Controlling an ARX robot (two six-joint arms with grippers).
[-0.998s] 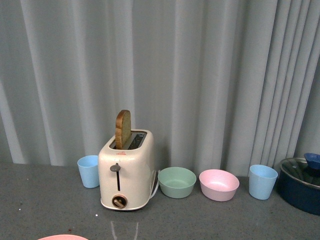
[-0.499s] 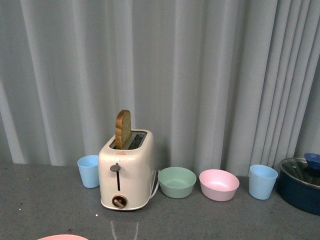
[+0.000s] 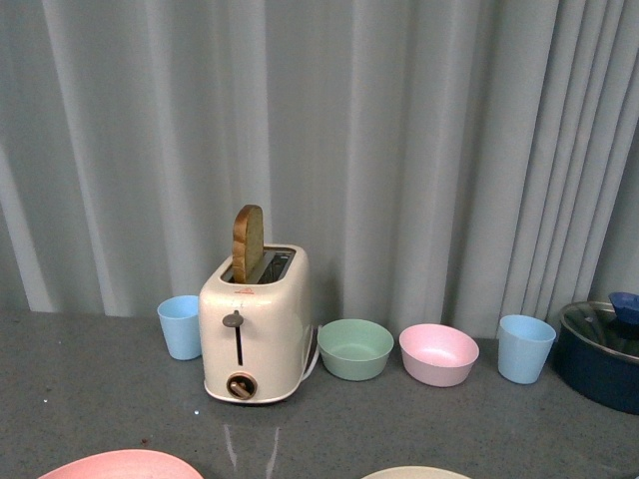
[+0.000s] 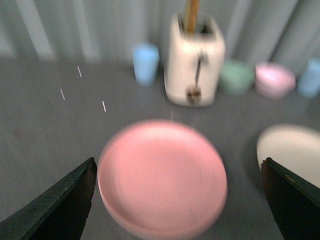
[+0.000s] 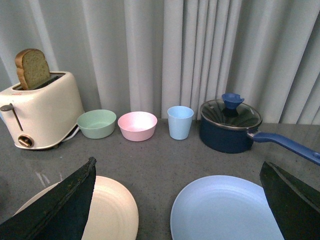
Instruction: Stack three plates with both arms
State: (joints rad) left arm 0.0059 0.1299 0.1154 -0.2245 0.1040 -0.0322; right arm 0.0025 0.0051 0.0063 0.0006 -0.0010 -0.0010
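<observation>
The pink plate (image 4: 162,177) lies flat on the grey table, blurred, with my left gripper (image 4: 177,162) open above it and its dark fingers (image 4: 65,205) wide on either side. The cream-beige plate (image 4: 292,152) lies beside it. In the right wrist view, the light blue plate (image 5: 225,210) and the cream-beige plate (image 5: 107,210) lie side by side, apart. My right gripper (image 5: 177,164) hangs open over the gap between them, holding nothing. The front view shows only the rims of the pink plate (image 3: 120,465) and the cream-beige plate (image 3: 414,473), and neither arm.
Along the curtain stand a blue cup (image 3: 181,326), a cream toaster (image 3: 255,334) with a bread slice, a green bowl (image 3: 355,348), a pink bowl (image 3: 438,353), another blue cup (image 3: 525,348) and a lidded dark blue pot (image 5: 230,125) with a long handle (image 5: 290,146).
The front view has shifted a little: more of the pink plate's rim shows and the cream-beige plate's rim has come into view. The left wrist view is blurred by motion.
</observation>
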